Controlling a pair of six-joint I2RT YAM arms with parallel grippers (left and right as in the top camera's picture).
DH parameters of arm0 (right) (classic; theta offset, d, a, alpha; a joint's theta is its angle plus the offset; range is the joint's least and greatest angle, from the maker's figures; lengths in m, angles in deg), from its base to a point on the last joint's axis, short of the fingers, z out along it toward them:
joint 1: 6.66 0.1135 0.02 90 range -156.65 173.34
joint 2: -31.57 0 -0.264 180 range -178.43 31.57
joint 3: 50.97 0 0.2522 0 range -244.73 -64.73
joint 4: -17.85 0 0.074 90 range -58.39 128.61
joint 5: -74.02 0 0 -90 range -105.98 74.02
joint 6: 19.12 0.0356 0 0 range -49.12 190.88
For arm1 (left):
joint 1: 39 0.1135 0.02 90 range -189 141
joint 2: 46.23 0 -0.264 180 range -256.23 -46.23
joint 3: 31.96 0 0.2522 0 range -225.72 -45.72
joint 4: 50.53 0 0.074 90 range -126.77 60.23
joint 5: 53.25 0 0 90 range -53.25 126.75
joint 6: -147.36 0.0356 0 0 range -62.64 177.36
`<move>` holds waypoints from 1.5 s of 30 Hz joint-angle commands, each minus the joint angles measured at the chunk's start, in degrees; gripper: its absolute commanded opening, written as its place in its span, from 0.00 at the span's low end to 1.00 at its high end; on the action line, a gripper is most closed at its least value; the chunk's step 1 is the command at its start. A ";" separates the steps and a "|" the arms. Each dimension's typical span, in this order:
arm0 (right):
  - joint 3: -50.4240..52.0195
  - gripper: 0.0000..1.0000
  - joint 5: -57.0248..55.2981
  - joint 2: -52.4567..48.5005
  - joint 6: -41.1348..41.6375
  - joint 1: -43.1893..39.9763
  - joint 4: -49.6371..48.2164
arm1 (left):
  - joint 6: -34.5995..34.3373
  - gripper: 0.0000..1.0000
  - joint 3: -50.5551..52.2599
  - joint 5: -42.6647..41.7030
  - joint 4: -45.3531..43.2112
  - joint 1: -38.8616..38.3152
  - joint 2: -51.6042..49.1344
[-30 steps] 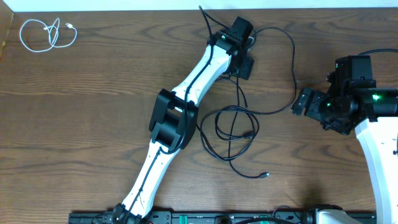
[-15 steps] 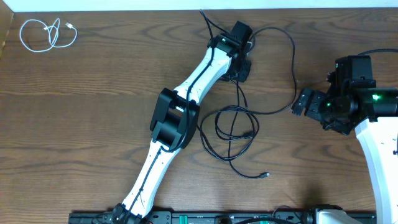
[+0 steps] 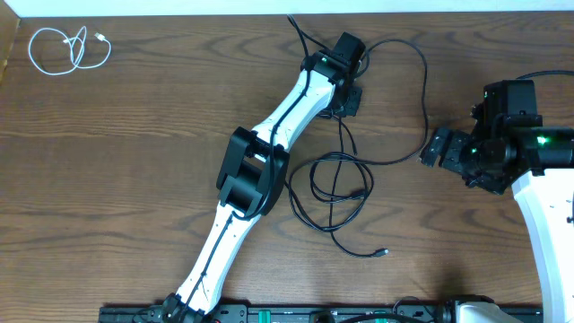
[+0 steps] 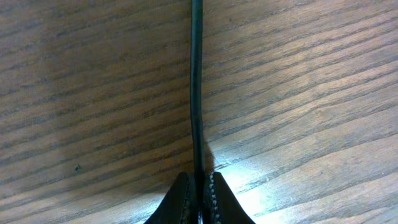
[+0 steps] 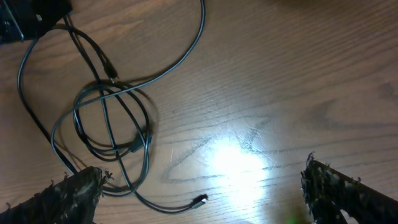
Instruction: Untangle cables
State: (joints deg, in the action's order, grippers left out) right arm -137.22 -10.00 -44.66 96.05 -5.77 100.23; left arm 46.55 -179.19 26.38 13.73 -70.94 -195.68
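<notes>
just past the middle of the desk (image 3: 134, 179), the left end effector (image 4: 198, 200) is pinched together on a single black cable (image 4: 196, 93), which runs straight out from the pinch across the wood grain in the left wrist view. from above, that strand leads down into the tangle (image 3: 336, 188), a heap of overlapping black loops lying flat near the middle of the desk, with one free plug end (image 3: 383, 253) trailing toward the near side. another long run arcs off the top of the pile to the right. the right end effector (image 5: 200, 174) hangs well apart from the pile on the right, jaws spread wide and holding nothing. a short white cable (image 3: 67, 49) sits coiled by itself in the far left corner, away from the black ones.

these cords look light, thin and limp, so i'd expect a pull to drag the whole pile along unless something pins the rest. the sheath looks smooth, so a grip could slide along it. the free plug end seems the sensible place to take hold for drawing a strand out of the loops.
</notes>
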 commanded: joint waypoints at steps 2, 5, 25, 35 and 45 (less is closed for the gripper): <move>0.20 0.99 0.17 0.20 -0.61 -0.04 -0.44 | -2.21 0.08 1.44 -0.72 1.70 -0.02 2.49; 0.20 0.99 0.11 0.20 -0.61 -0.04 -1.03 | -2.21 0.07 1.44 -5.57 2.16 -0.02 6.47; 0.20 0.99 -1.25 0.20 -0.63 -0.15 -11.98 | -1.97 0.08 1.46 -23.93 11.89 -0.52 40.72; 0.17 0.99 13.86 0.52 -9.60 -0.15 -24.98 | -3.34 0.07 1.46 -23.89 14.19 -0.55 49.77; 0.17 0.99 14.58 0.46 -23.45 0.02 -41.16 | -6.05 0.08 1.46 -23.91 17.25 -0.55 59.04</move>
State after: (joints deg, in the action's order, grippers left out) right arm -137.02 3.38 -44.66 80.24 -5.77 60.74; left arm 41.99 -176.91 3.56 30.80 -71.42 -140.12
